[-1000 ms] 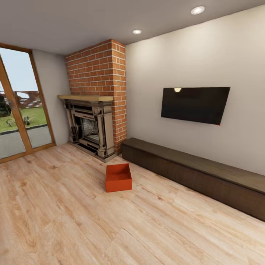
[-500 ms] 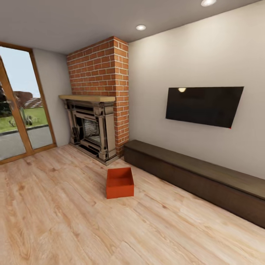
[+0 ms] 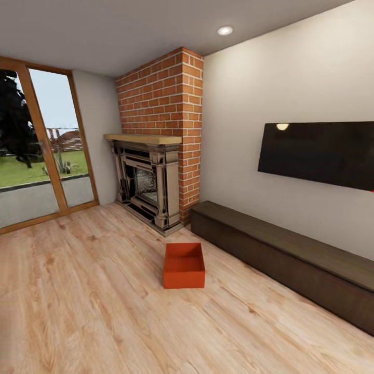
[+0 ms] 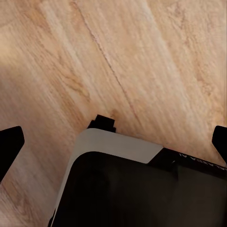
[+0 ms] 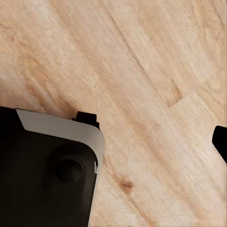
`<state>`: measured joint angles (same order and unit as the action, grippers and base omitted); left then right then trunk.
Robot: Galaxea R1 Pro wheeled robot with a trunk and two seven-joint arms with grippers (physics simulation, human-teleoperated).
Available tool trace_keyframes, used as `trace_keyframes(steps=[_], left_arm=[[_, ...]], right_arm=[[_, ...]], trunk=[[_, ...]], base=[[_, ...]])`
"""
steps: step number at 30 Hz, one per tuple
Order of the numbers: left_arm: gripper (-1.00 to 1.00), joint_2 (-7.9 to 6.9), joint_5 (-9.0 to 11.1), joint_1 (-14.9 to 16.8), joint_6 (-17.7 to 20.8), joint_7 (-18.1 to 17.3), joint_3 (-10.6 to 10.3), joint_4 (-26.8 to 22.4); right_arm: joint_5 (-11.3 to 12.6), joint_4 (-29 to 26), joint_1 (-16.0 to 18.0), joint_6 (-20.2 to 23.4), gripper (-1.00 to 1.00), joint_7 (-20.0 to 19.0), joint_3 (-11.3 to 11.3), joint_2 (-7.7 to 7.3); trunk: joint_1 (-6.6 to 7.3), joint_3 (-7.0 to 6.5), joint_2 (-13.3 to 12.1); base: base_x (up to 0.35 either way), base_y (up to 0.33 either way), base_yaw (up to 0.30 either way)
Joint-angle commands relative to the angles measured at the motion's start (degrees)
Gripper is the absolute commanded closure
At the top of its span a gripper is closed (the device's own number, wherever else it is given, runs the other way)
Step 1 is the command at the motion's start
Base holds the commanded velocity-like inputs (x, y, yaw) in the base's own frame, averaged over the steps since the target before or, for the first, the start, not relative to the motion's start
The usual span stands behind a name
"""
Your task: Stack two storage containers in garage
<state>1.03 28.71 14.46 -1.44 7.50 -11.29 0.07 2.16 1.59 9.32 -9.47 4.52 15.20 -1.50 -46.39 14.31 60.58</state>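
Note:
One orange-red storage container (image 3: 184, 266) stands lidless and upright on the light wood-plank flooring of the living room, in front of the fireplace and the low cabinet. It looks empty. In the left wrist view my left gripper (image 4: 113, 142) is open, a dark fingertip (image 4: 10, 141) at each side edge, over bare planks and my dark base (image 4: 137, 189). In the right wrist view my right gripper (image 5: 113, 142) hangs over planks with one fingertip (image 5: 221, 142) at the far edge, nothing between the fingers.
A red-brick fireplace (image 3: 156, 176) stands in the corner. A long low dark cabinet (image 3: 291, 254) runs along the right wall under a wall-mounted TV (image 3: 322, 153). Wood-framed glass doors (image 3: 36, 150) stand at the left. Open plank floor (image 3: 83, 311) lies between me and the container.
The whole head view has shifted: the camera has come nearer and turned, so the container, fireplace and TV sit further right and larger. The container itself has not moved on the floor.

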Motion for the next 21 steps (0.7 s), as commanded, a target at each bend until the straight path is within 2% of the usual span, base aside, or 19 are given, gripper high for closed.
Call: trace_keyframes(steps=[1, 18, 21], left_arm=[[-1.00, 0.02, 0.5, 0.0, -0.1, 0.2, -0.5, 0.0], [-1.00, 0.02, 0.5, 0.0, -0.2, 0.2, -0.5, 0.0], [-1.00, 0.02, 0.5, 0.0, -0.2, 0.2, -0.5, 0.0]], right_arm=[[0.3, 0.2, 0.1, -0.3, -1.00, 0.1, 0.3, 0.01], [0.6, 0.2, 0.1, -0.4, -1.00, 0.1, 0.0, -0.07], [0.6, 0.2, 0.1, -0.4, -1.00, 0.2, 0.0, -0.01]], trunk=[[-0.04, 0.07, 0.0], [-0.04, 0.07, 0.0], [-0.04, 0.07, 0.0]], base=[[0.324, 0.000, 0.008], [0.324, 0.000, 0.001], [0.324, 0.000, -0.109]])
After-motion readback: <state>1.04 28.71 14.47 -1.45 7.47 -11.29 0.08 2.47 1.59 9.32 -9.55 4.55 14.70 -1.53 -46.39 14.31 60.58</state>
